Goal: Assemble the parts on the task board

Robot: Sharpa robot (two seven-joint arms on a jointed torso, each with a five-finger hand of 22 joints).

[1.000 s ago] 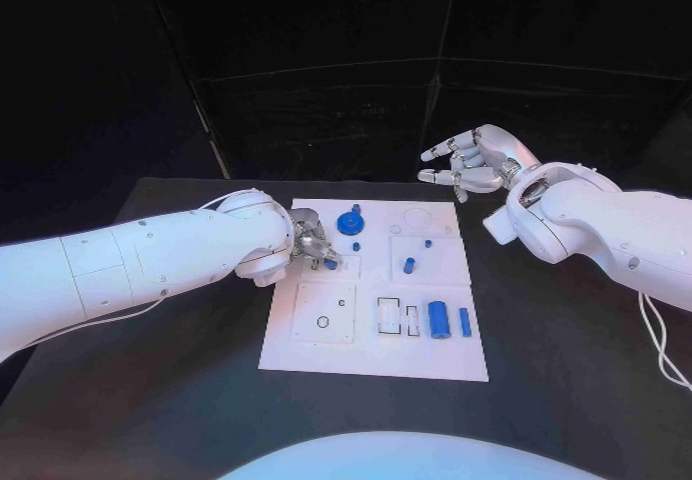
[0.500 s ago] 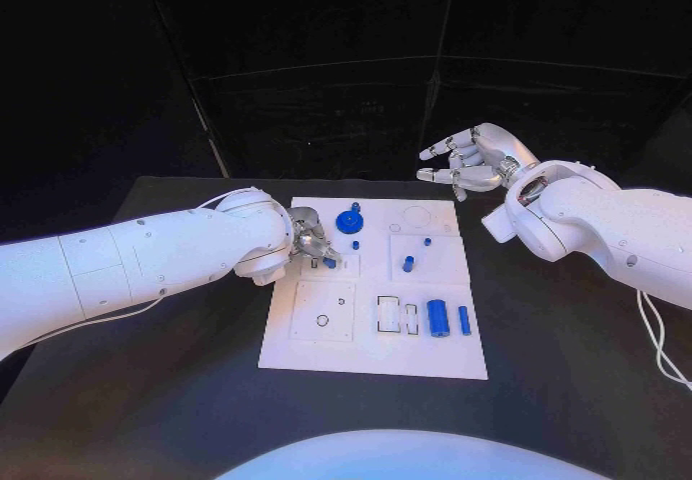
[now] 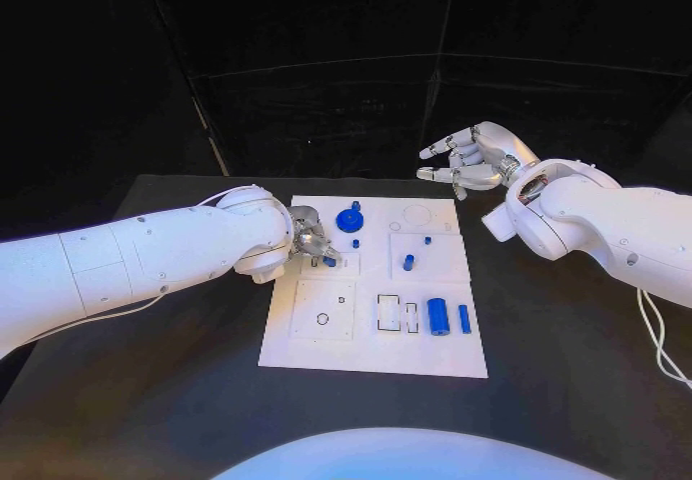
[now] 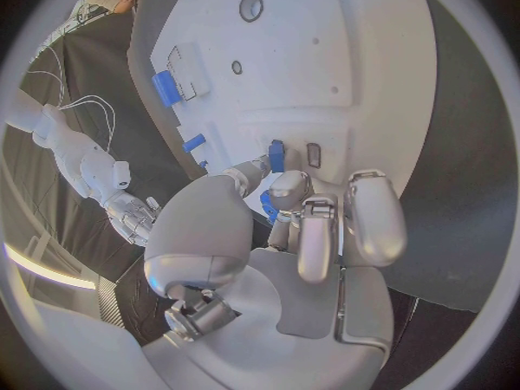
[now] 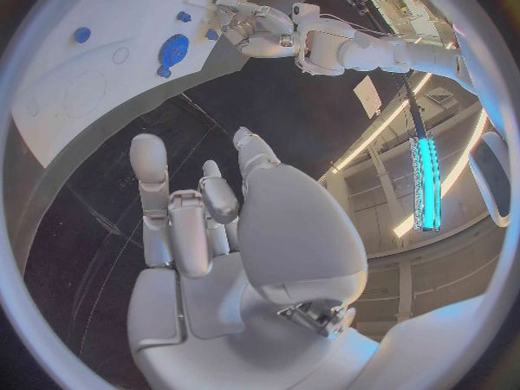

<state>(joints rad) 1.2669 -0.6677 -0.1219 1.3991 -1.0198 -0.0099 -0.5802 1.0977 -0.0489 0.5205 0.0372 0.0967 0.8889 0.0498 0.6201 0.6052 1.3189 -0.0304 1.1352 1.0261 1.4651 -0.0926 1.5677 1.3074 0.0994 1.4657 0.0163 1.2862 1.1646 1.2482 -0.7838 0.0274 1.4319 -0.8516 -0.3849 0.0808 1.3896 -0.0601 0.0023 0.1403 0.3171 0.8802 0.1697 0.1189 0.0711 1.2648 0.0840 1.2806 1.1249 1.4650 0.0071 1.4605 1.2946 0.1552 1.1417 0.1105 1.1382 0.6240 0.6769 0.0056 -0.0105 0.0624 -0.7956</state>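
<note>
The left hand [image 3: 307, 246] pinches a small blue peg [image 4: 276, 155] over the white task board [image 3: 339, 355]; keep it upright above its slot. The right hand [image 3: 470, 160] hovers, fingers apart, empty.

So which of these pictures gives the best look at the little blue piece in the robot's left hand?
The left wrist view: there the small blue part sits close up at the left hand fingertips, over the task board. The head view shows it as a speck beside the hand. The right wrist view shows that hand far off, the piece hard to make out.
</note>
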